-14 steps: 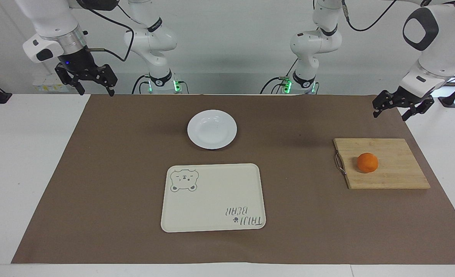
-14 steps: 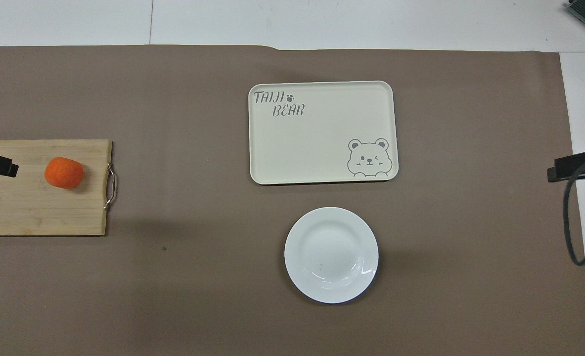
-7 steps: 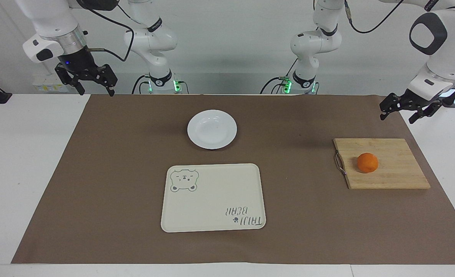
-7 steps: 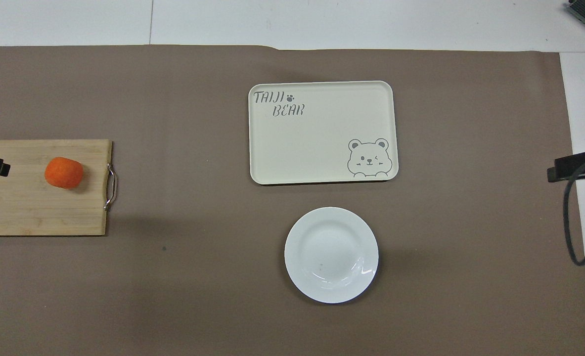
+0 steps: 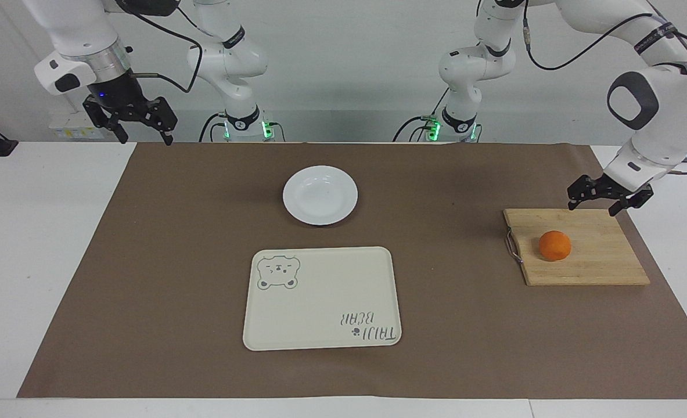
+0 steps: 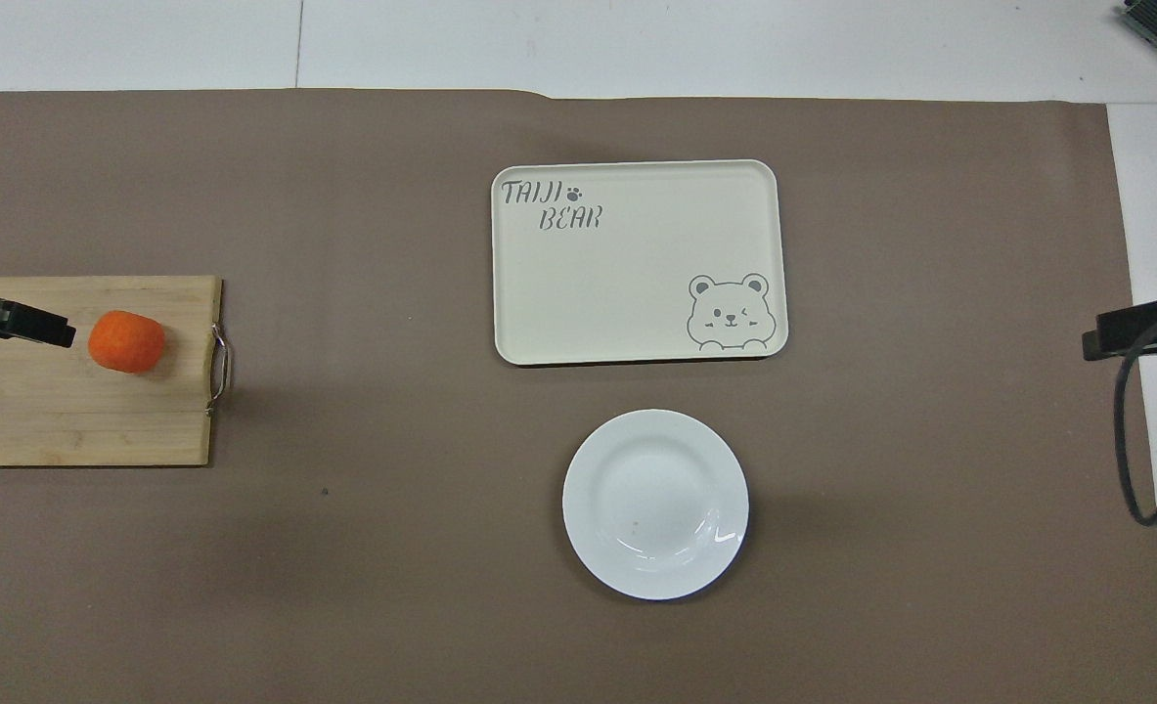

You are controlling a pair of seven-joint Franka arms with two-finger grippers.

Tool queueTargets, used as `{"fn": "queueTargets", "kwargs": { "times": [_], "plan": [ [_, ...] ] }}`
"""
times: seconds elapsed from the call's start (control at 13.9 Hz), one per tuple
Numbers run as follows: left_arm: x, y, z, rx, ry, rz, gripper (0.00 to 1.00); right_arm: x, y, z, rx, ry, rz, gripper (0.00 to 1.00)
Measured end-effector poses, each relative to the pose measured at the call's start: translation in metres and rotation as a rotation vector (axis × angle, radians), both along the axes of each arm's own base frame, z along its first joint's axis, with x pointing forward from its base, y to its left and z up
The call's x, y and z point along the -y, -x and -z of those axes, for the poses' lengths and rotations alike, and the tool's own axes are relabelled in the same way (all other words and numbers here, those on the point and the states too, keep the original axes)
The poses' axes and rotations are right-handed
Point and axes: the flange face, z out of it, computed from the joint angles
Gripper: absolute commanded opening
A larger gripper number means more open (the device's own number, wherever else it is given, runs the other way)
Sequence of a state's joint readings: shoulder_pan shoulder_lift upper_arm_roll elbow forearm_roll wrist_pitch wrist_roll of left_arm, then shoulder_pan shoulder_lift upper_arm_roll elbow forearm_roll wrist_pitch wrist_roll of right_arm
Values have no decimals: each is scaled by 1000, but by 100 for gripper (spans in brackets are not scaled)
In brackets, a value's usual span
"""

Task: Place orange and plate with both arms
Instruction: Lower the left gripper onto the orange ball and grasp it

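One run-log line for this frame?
left tool: open, over cutting board | orange: on board | right tool: open, waiting | plate: untouched

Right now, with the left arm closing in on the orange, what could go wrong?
1. The orange is round and lies loose on the cutting board; a touch from one finger of the open left end effector could roll it off.
2. A low approach might catch the board's edge and shift it.
3. The plate has a shallow, glossy rim; the right end effector, waiting at its end of the table, may slip when gripping it.
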State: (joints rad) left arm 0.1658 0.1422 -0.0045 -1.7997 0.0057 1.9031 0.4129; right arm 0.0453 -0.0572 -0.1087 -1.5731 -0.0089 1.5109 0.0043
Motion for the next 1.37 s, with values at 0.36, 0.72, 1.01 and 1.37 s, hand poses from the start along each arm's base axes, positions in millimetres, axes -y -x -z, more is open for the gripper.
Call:
{"fn": "queueTargets", "kwargs": {
  "times": [0.36,0.72,1.01,1.37],
  "plan": [
    [3,4,62,1,6,1,100,0,0,0,0,0,0,100],
    [7,-1,100,39,24,-10,100,0,0,0,0,0,0,100],
    [7,-1,123,52,36,-23,100,0,0,0,0,0,0,100],
    [7,3,145,43,39,-30,0,0,0,0,0,0,0,100]
  ]
}}
